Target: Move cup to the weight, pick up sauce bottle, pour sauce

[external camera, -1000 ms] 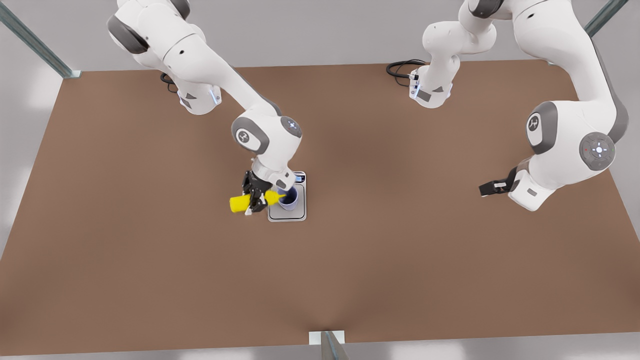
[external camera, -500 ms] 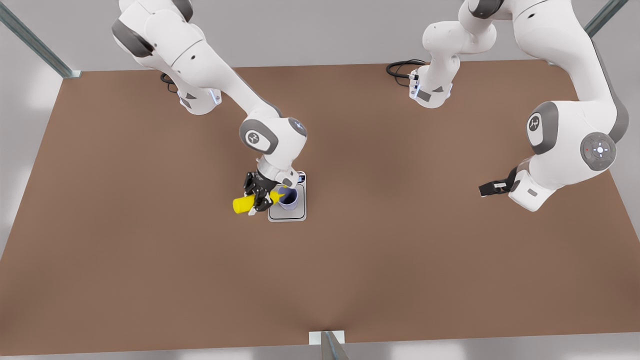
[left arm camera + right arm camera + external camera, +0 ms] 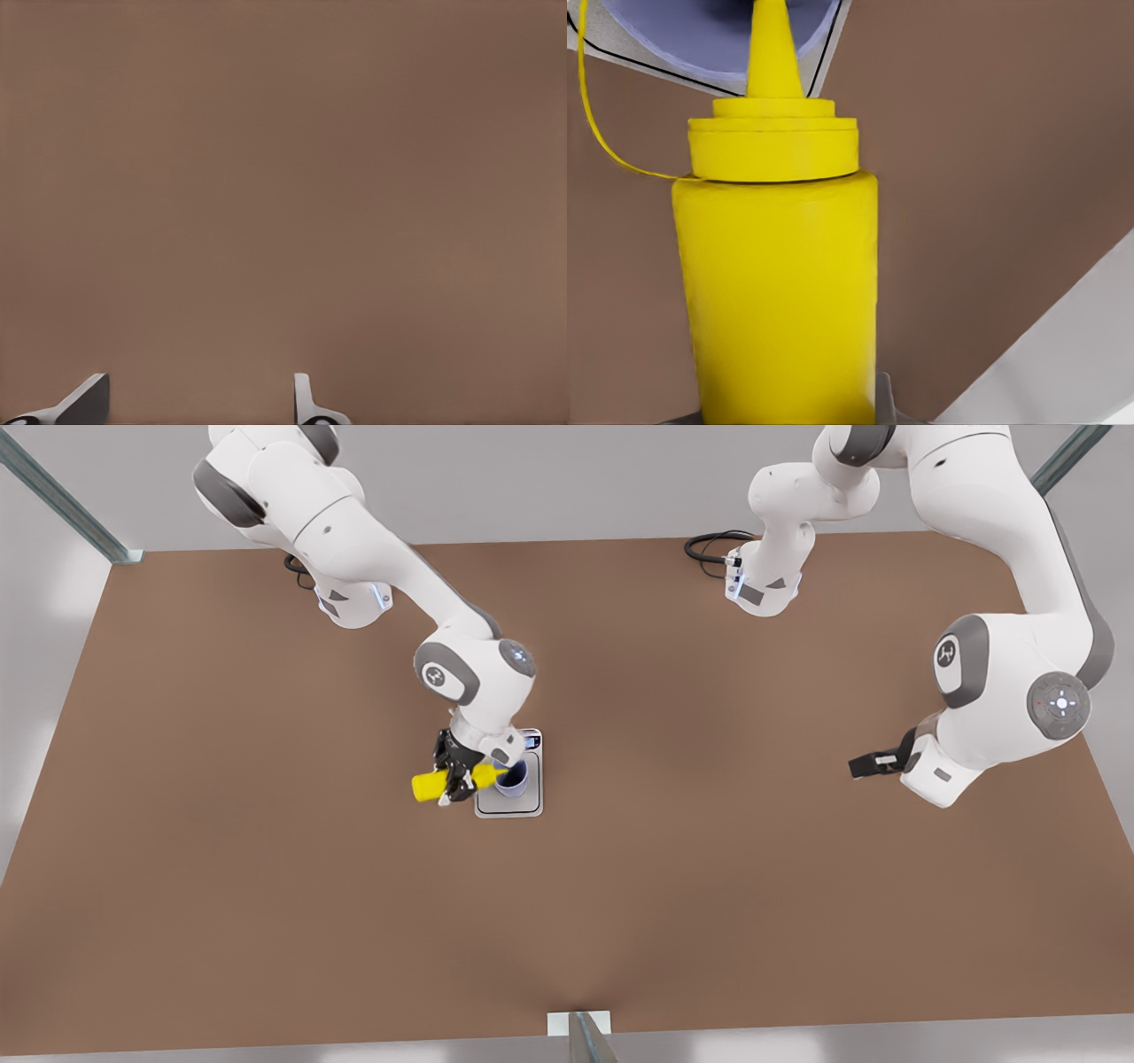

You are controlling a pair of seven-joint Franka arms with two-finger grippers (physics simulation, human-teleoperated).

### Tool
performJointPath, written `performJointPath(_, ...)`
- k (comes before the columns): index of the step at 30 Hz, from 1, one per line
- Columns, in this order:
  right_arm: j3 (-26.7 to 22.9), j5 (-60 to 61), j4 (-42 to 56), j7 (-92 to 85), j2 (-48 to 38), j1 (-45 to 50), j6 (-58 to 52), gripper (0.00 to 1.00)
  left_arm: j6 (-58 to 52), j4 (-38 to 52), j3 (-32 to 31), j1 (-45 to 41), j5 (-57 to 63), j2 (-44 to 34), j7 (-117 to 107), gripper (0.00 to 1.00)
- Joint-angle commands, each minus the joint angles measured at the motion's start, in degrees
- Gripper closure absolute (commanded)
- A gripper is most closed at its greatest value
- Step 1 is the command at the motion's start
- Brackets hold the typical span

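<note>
Yellow plastic takes up about a quarter of the right wrist view: the sauce bottle sits pinched in the right gripper, its pointed nozzle aimed at the lavender-blue cup just past it. In the front view the bottle lies nearly on its side, its base toward the front view's left and its nozzle reaching over the rim of the cup. The cup stands upright on the steel platform of the weight, a flat silver-grey scale whose black display end is partly hidden under the wrist of the arm above it. The scale rests on the brown table, about midway between the near and far edges and somewhat toward the front view's left. Well apart, over on the front view's right, the other arm waits above bare table; its left gripper hangs clear of everything, and in the left wrist view the fingertips stand spread apart over plain brown surface with nothing between them. At the far edge a black cable curls beside that arm's base.
</note>
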Motion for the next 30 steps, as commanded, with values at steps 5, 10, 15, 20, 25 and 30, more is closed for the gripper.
performJointPath(5, 1.3, 19.4, 0.3, -14.0, -1.0, -8.6, 5.4, 0.43, 0.0, 1.8, 0.1, 0.3, -0.2, 1.1, 0.1, 0.0)
performJointPath(10, 1.1, 45.8, 0.0, -45.0, -0.3, -20.1, 9.6, 0.43, 0.0, 1.8, 0.1, 0.2, -0.3, 1.3, -0.1, 0.0)
performJointPath(15, 1.2, 69.4, -0.3, -69.6, 6.3, -28.5, 8.7, 0.43, 0.1, 1.8, 0.1, 0.2, -0.3, 1.5, -0.4, 0.0)
performJointPath(20, 1.1, 81.0, -0.3, -80.9, 14.7, -37.4, 0.3, 0.43, 0.1, 1.8, 0.1, 0.1, -0.3, 1.8, -0.7, 0.0)
performJointPath(25, 1.1, 87.1, -1.5, -83.8, 21.9, -42.0, -6.7, 0.43, -0.1, 1.8, 0.0, 0.0, -0.3, 1.8, -1.0, 0.0)
performJointPath(30, 1.3, 89.1, -1.4, -87.7, 24.8, -42.2, -7.6, 0.43, 0.0, 1.8, 0.0, 0.0, -0.3, 1.8, -0.9, 0.0)
